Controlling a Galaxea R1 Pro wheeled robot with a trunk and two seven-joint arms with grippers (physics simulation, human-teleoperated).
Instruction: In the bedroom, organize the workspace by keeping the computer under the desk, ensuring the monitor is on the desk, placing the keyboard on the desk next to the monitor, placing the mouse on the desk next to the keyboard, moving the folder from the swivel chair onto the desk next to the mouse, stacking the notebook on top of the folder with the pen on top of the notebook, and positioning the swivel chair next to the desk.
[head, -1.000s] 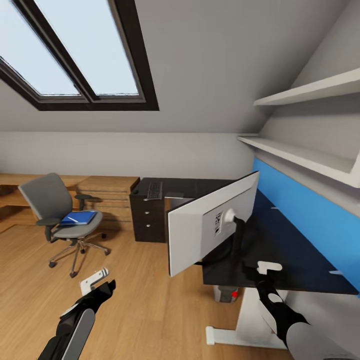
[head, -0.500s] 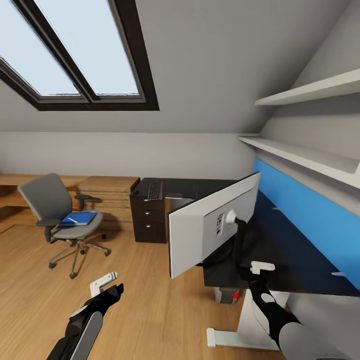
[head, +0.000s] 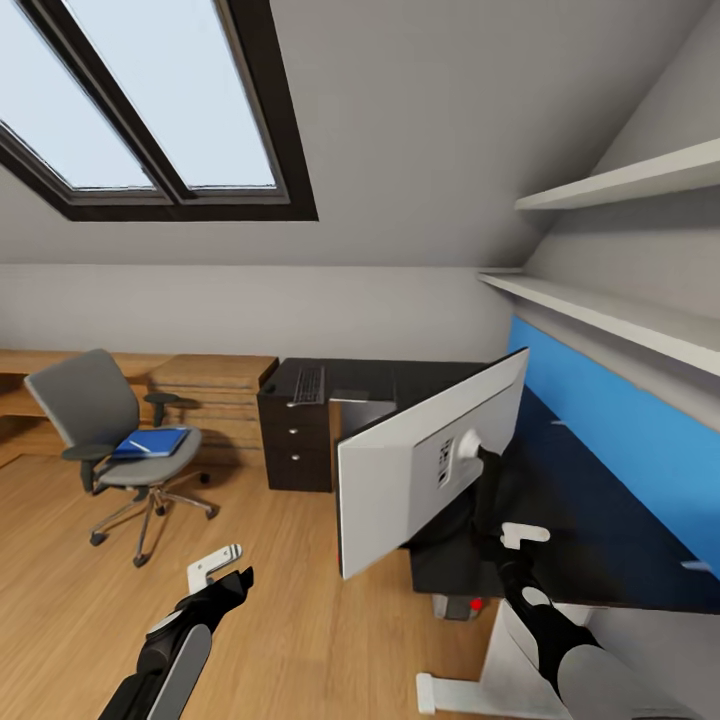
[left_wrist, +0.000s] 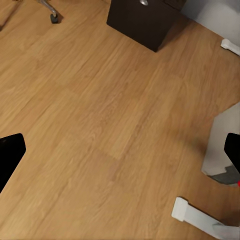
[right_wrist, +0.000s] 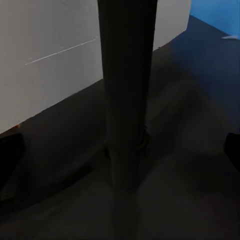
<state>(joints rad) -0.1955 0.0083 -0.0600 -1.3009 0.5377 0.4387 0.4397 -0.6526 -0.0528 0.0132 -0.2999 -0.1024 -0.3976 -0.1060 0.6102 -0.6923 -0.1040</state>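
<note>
Monitor (head: 420, 465) stands on the near end of the glossy black table (head: 600, 530), silver-white back turned toward the camera, its black stand (right_wrist: 125, 95) rising from the tabletop. Right gripper (head: 505, 545) is low over the tabletop just behind the stand's foot; in the right wrist view its fingertips sit at the two frame edges, wide apart, with the stand post between them and untouched, so jaws spread. Left gripper (head: 232, 572) hangs over bare wooden floor (left_wrist: 100, 125) left of the table; its dark fingertips likewise at the edges of the left wrist view, spread, holding nothing. Keyboard (head: 309, 384) lies on the far left end of the table, above the black drawer unit (head: 295, 440). Swivel chair (head: 110, 440) stands well apart to the left, near a light wooden chest (head: 215, 395); a blue folder (head: 150, 443) lies on its seat. Under the near table edge, a grey box with a red spot (head: 476, 605), partly hidden, likely the computer. Blue back panel (head: 620, 430) along the right; white shelves (head: 620, 320) above; skylight (head: 150, 110) upper left.
</note>
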